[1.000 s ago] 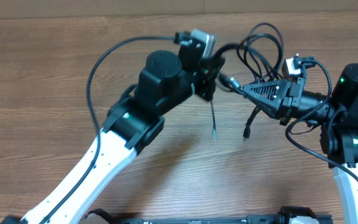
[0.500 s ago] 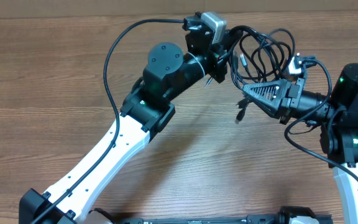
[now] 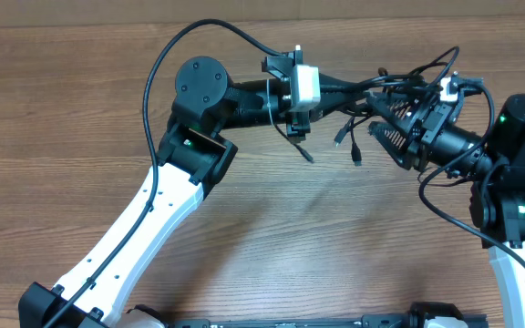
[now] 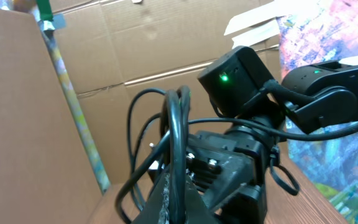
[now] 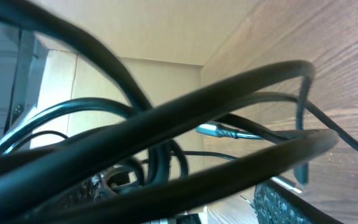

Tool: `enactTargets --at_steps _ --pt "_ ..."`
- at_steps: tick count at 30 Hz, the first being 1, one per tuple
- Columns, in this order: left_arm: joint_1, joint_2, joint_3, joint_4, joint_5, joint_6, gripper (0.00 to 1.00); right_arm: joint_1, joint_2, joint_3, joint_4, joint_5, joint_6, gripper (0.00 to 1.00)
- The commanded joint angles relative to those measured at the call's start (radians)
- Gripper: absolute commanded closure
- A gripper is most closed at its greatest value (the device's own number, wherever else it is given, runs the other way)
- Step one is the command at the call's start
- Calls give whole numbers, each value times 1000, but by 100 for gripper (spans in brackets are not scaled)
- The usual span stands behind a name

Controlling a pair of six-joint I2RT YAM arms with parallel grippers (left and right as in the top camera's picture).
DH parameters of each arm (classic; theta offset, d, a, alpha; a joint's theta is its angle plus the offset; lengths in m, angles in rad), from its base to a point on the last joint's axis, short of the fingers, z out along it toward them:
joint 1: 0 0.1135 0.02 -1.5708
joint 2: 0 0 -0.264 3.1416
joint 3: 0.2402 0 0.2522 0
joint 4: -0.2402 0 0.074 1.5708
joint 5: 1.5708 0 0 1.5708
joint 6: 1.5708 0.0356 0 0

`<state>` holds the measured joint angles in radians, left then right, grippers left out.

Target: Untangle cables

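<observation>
Relative to the overhead frame half a second earlier, the left arm's wrist is swung from an upward slant to a level line pointing right, and its elbow is shifted left. The open loops of the cables (image 3: 383, 87) are drawn into a flatter, narrower bundle. The right gripper (image 3: 381, 117) is rolled about its axis and tipped slightly upward.

The cables are held aloft between the two arms, above the wooden surface (image 3: 244, 237), near its far edge. Three plug tips (image 3: 356, 155) are seen hanging free below the bundle, clear of the surface, one of them under the wrist camera (image 3: 304, 87).

The left gripper (image 3: 358, 88) is closed on the cables. In the left wrist view several strands (image 4: 178, 124) are seen rising from beside a textured finger (image 4: 163, 199) at the lower edge. Behind them the right arm (image 4: 238, 74) is seen with a green light lit, and cardboard (image 4: 55, 124) fills the background.

The right gripper meets the bundle from the right. In the right wrist view thick blurred strands (image 5: 229, 99) cross the lens, and a silver plug (image 5: 216, 130) is visible behind them. One textured pad (image 5: 278, 199) is seen at the lower right. Whether this gripper is clamped on the strands or merely set around them cannot be told.
</observation>
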<state>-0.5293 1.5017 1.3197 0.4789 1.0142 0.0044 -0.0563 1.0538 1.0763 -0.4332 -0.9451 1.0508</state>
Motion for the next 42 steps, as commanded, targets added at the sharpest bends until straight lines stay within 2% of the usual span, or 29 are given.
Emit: enactTargets --at_steps 1,2,6,10,12,22,26,30,31,32,34,38,39,42 --pt "3 -26 11 3 34 22 96 5 -9 4 18 9 27 30" --pt "3 -26 11 3 32 22 96 5 -9 4 17 8 28 34" --pt "2 -24 11 -47 -29 11 96 5 -9 4 17 -38 90 41" --pt "-21 -24 11 -62 -42 -5 96 5 -9 4 12 -82 139 59" --pt "-41 -24 11 -63 -88 -8 96 5 -9 4 11 -106 155 63" --pt "-87 -24 11 -103 -240 -30 96 5 -9 4 -74 -129 154 64" --pt "-118 -24 11 -109 -240 -37 96 5 -9 4 -74 -111 158 82" --pt "-134 -24 11 -116 -240 -37 96 5 -9 4 -73 -111 158 85" --pt "-135 -24 11 -116 -240 -38 96 5 -9 4 -73 -111 158 82" --pt "-139 -24 11 -116 -240 -37 96 5 -9 4 -73 -111 158 74" --pt "-141 -24 11 -116 -240 -37 96 5 -9 4 -73 -111 158 46" --pt "-141 -24 11 -116 -281 -34 96 5 -9 4 -74 -122 188 21" --pt "-141 -24 11 -115 -290 -34 96 5 -9 4 -73 -126 221 16" --pt "-154 -24 11 -111 -291 -38 96 5 -9 4 -74 -126 300 16"
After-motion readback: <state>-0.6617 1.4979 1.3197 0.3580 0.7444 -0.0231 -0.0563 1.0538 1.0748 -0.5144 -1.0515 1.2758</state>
